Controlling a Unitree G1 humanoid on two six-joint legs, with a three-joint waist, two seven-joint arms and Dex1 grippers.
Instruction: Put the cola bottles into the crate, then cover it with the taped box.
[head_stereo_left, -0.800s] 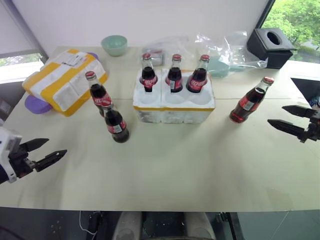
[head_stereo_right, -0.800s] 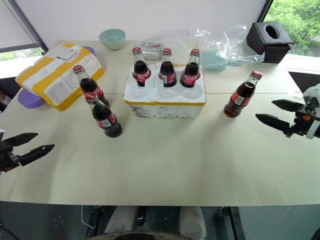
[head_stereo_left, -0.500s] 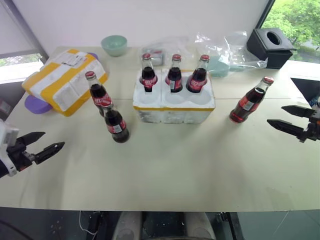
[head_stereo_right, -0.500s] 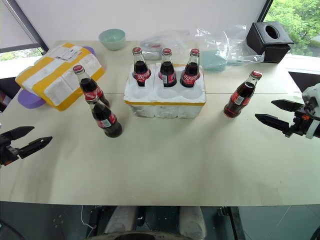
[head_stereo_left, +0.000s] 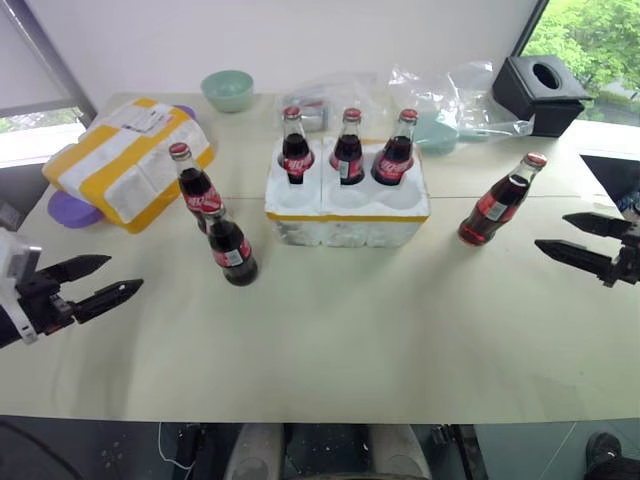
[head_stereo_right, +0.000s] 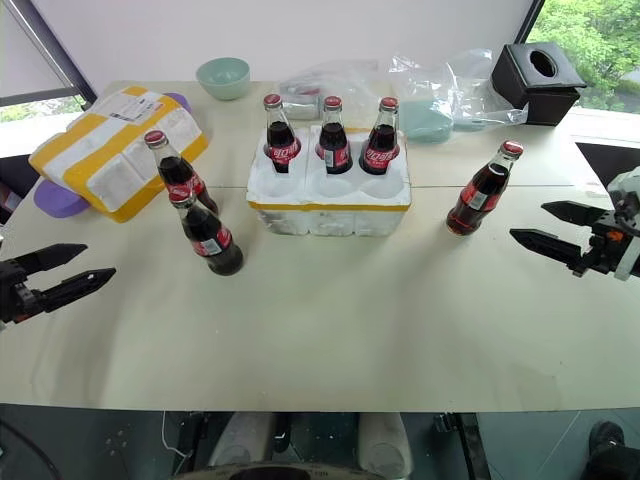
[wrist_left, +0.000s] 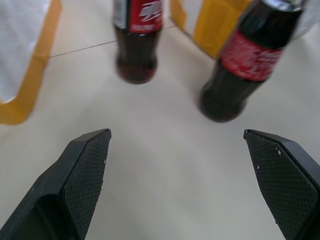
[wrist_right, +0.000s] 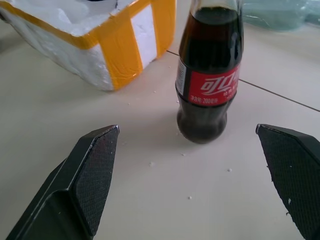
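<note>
Left gripper: lower left of the frame, low over the table, fingers spread wide, holding nothing.

Right gripper: right edge at mid-height, fingers spread wide, holding nothing.

Two loose cola bottles: left of centre, up and to the right of the left gripper and apart from it. The nearer bottle stands upright; the farther bottle stands just behind it. In the left wrist view both stand ahead of the open fingers.

Single cola bottle: right of centre, near the right gripper, just up and to the left of its fingertips, not touching. In the right wrist view it stands between the lines of the two fingers, ahead of them.

Crate: centre of the frame, between the loose bottles. Contents: three cola bottles upright in the back row of wells; front row of wells vacant.

Taped box: upper left, resting tilted on a purple object, beside the farther loose bottle.

Green bowl: top of frame, left of centre.

Clear plastic bags: behind the crate.

Black box: upper right corner.
</note>
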